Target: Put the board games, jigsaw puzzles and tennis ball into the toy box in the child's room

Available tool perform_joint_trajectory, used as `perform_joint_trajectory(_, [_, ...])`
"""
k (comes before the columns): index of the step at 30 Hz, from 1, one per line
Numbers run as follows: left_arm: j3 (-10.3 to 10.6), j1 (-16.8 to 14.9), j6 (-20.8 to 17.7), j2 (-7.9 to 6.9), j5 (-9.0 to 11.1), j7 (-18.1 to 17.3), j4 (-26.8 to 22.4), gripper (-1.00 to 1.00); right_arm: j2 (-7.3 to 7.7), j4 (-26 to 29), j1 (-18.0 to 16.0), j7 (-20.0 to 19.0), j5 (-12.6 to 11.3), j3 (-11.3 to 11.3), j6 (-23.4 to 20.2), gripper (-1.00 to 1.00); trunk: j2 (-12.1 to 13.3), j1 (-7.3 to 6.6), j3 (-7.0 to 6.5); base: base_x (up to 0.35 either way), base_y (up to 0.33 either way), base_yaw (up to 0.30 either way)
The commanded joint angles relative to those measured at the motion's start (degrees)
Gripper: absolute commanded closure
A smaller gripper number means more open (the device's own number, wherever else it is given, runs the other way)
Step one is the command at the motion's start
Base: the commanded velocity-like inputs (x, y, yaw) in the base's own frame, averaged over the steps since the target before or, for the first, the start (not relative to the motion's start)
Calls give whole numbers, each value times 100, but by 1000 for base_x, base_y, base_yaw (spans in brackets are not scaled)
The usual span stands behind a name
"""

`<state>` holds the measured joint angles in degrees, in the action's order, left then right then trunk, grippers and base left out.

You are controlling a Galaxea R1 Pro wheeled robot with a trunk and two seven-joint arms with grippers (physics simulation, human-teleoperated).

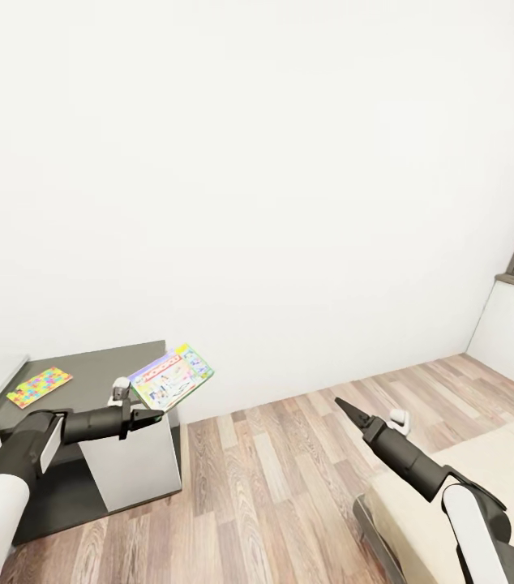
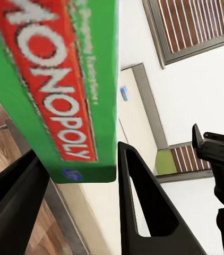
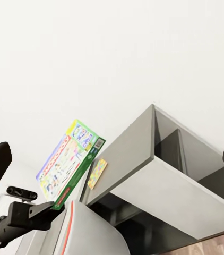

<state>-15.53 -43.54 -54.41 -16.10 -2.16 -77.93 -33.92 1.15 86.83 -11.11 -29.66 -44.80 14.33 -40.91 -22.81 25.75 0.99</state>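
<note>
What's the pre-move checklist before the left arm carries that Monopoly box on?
1. Grasp: the left gripper is shut on the board game at its lower edge. Ok.
2. Hold security: only that one edge is pinched and the box tilts upward. Cannot tell if it will hold.
3. Clearance: the box hangs above the dark side desk, apart from its top. Ok.
4. Right gripper: nothing between its fingers, raised over the wood floor beside the bed. Ok.
5. Drop target: no toy box in front of the robot. Not ok; turn first.
6. Leftover: one jigsaw puzzle lies flat on the side desk. Not ok.
</note>
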Motion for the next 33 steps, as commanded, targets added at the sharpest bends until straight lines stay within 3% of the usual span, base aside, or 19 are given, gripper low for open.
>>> perform_joint_trajectory(1, [-14,-5,-61,2,-21,-31,0,100,-1,1,-5,-9,-21,12,-41,-100,-11,3,10,0,0,1])
perform_joint_trajectory(18, [0,-5,-54,-9,-23,-57,-99,100,-1,9,-5,38,-12,-23,-40,-100,-11,3,10,0,0,0])
perform_joint_trajectory(29, [33,38,-120,-143,-14,-142,-1148,100,1,10,-5,44,-12,-34,-45,-100,-11,3,-9,0,0,161])
perform_joint_trajectory(33, [32,46,-155,-302,-12,-481,-1213,100,3,15,-5,40,-12,-35,-48,-100,-11,3,-21,0,0,267])
